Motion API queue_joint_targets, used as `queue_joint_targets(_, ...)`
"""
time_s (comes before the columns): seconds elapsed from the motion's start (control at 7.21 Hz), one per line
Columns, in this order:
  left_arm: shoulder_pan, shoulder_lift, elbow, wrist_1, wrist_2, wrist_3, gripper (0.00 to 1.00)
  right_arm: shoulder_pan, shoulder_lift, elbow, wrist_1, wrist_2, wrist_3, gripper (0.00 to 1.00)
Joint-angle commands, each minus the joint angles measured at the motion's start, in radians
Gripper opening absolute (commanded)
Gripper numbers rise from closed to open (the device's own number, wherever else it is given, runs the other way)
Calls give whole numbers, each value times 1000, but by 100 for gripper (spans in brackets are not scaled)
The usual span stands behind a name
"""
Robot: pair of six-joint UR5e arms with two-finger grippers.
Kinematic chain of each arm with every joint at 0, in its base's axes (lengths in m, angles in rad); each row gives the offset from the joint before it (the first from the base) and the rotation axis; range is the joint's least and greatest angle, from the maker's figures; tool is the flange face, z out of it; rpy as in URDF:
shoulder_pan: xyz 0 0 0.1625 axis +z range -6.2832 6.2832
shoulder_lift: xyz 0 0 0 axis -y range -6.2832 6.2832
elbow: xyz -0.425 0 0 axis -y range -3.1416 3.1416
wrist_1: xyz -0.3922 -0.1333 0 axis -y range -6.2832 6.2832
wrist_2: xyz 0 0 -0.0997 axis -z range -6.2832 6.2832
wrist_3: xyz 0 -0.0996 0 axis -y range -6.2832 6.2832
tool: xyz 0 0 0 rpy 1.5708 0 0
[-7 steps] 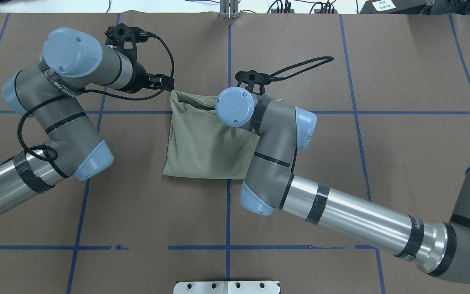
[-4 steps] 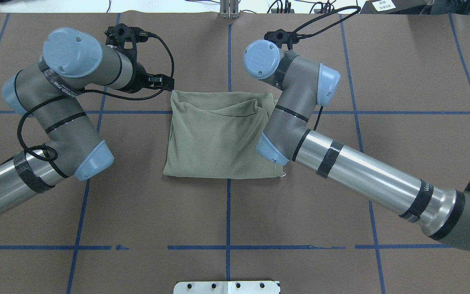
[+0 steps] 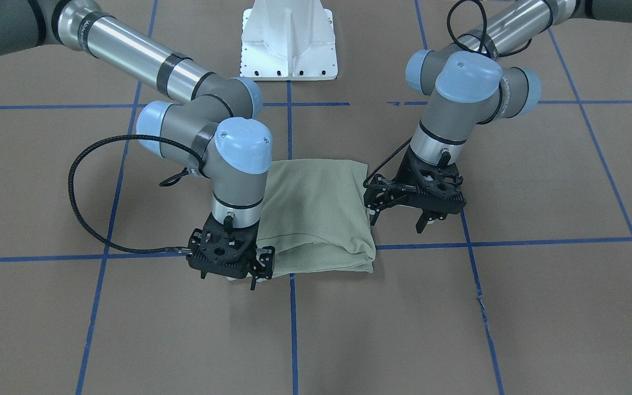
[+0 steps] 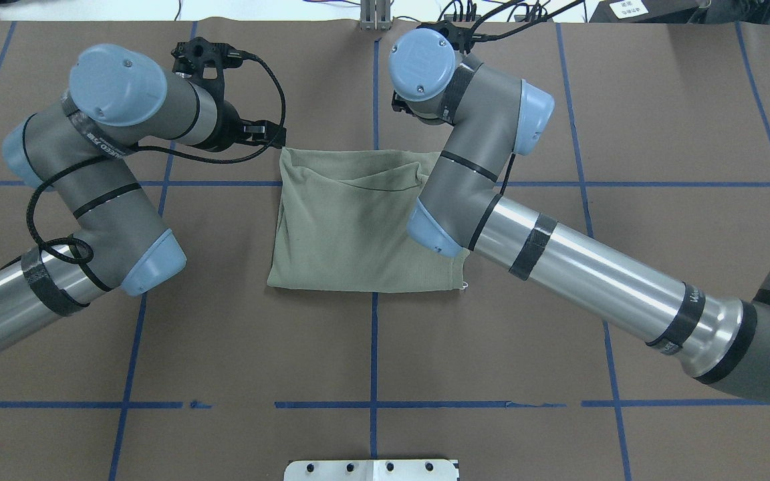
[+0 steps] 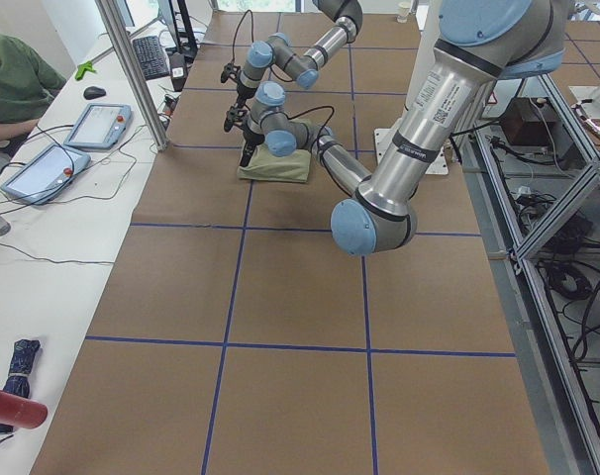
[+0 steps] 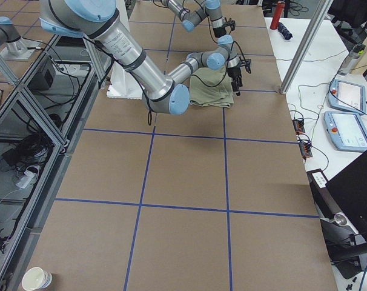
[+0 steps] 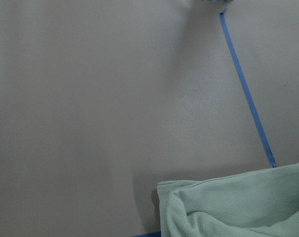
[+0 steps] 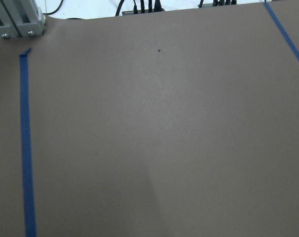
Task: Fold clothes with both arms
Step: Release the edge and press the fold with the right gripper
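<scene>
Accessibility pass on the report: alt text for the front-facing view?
A folded sage-green shirt lies on the brown table. The left gripper hangs open beside its edge at view right; the right gripper is at its near corner, view left.

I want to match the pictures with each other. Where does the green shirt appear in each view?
Front-facing: shirt at the centre.
Overhead: shirt at the centre, slightly above the middle.
Exterior left: small shirt, upper middle.
Exterior right: small shirt, upper middle.
Left wrist: shirt in the bottom right corner.
Right wrist: not in it.
Landmark: white base pedestal, top centre front-facing, bottom edge overhead.
</scene>
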Motion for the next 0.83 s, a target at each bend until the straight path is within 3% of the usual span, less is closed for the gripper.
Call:
queue_joint_targets(0.0, 0, 0, 0, -1, 0, -1, 100, -53, -8, 26, -23, 2, 35, 100)
queue_joint_targets(0.28, 1, 0, 0, -1, 0, -10, 100, -74, -32, 70, -133, -1, -102, 100)
queue_joint_targets(0.69, 2, 0, 0, -1, -2, -16, 100, -99, -86, 69, -136, -16, -149, 100)
